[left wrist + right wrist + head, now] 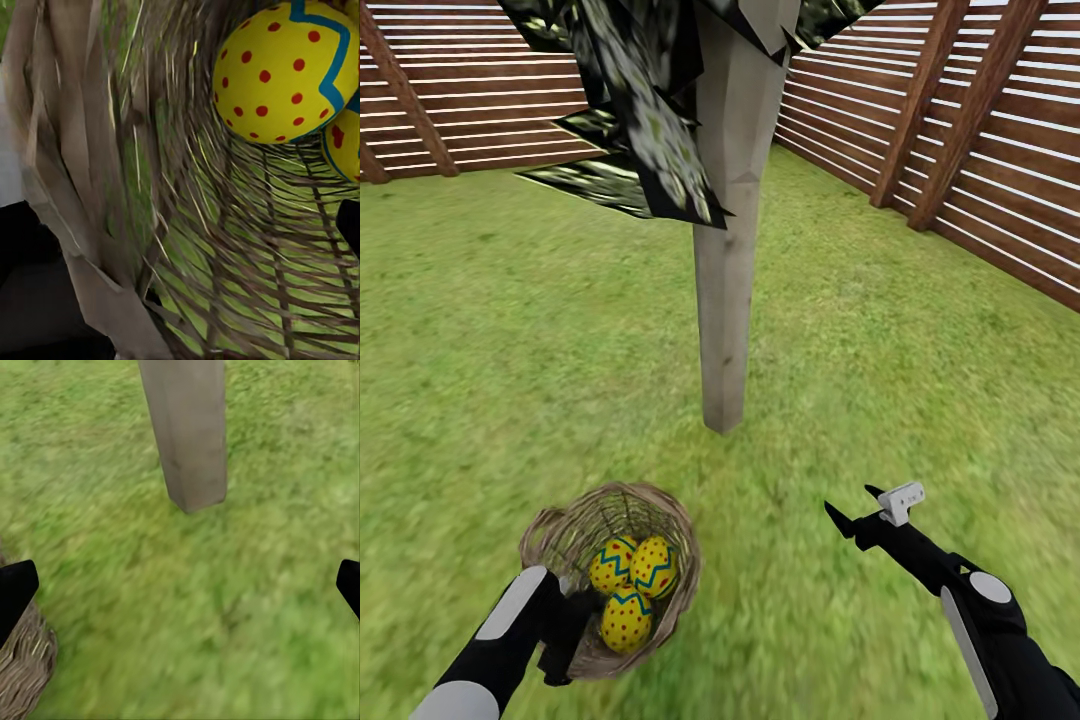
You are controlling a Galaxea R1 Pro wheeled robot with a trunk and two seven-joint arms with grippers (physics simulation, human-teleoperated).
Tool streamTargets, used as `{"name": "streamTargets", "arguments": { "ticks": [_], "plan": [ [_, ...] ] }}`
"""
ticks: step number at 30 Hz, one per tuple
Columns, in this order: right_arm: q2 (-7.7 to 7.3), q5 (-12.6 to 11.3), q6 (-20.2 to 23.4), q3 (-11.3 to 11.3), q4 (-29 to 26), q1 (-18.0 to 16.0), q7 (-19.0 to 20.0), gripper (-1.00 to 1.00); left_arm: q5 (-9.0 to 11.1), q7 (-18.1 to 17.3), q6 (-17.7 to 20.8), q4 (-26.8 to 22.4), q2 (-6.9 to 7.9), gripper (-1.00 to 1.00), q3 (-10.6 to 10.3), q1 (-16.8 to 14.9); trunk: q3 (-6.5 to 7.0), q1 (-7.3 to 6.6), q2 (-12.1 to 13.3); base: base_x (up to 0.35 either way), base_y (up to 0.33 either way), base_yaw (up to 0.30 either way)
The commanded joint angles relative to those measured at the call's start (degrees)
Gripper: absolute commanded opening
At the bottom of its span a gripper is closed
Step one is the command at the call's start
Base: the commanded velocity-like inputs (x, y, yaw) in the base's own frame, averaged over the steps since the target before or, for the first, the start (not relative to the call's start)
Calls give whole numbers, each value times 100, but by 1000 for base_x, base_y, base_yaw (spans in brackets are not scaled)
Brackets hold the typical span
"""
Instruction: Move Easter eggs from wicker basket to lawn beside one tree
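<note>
The wicker basket (pixel 556 532) sits low on the lawn (pixel 510 330), a short way in front of the tree (pixel 732 300). Three Easter eggs lie inside it: two side by side (pixel 612 563) (pixel 656 566) and one nearer to me (pixel 626 618). My left gripper (pixel 560 650) is at the basket's near rim, open, its fingers straddling the ragged rim (pixel 75 165). One egg (pixel 285 71) shows close up at the top right of the left wrist view, with a second egg (pixel 343 142) beside it. My right gripper (pixel 850 500) hovers open over bare grass, pointing at the trunk (pixel 187 435).
A brown slat fence (pixel 960 150) runs along the back and the right side. Dark angular foliage (pixel 640 130) hangs low left of the trunk. Open grass surrounds the trunk's foot (pixel 722 420). The basket's edge (pixel 22 675) shows in the right wrist view.
</note>
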Motion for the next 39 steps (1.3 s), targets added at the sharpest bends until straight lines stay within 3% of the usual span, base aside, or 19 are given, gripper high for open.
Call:
{"name": "streamTargets", "arguments": {
  "ticks": [1, 12, 15, 19, 23, 26, 29, 34, 39],
  "plan": [
    [2, 1, 7, -8, -8, -4, 30, 100, 10, 23, 45, -8, 20, 100, 12, 31, -4, 0, -2, 0, 0, 0],
    [2, 1, -18, -5, -8, -5, 34, 100, 11, 15, 45, -37, 12, 100, 3, 140, -4, 0, -2, -113, 0, 0],
    [2, 1, -24, -1, -8, -2, 35, 100, 6, -192, 58, -79, 8, 100, -17, 140, -4, 0, -2, -24, 0, 0],
    [2, 1, -18, -1, -8, -3, 36, 100, -23, -286, 132, -604, 9, 100, -57, 161, -4, 0, -2, 0, 0, 0],
    [2, 9, -18, 7, -2, -2, -3, 100, -9, 68, 142, -868, -3, 100, -59, 179, -4, 0, -2, 0, 0, 0],
    [2, 12, -18, 8, 1, -3, -8, 100, 2, 396, 142, -1438, -14, 100, -72, 337, -4, 0, -2, -101, 0, 0],
    [2, 14, -18, 8, 0, -2, -13, 100, 9, 452, 142, -1881, -16, 100, -419, 411, -4, 0, -2, -241, 0, 0],
    [2, 15, -18, 8, 1, -3, -16, 100, 8, 538, 143, -2346, -16, 100, -680, 505, -4, 0, -2, -237, 0, 0],
    [2, 18, -18, 8, 1, -3, -9, 100, -25, 543, 126, -2741, 25, 100, -1266, 546, -4, 0, -2, -142, 0, 0]
  ]
}}
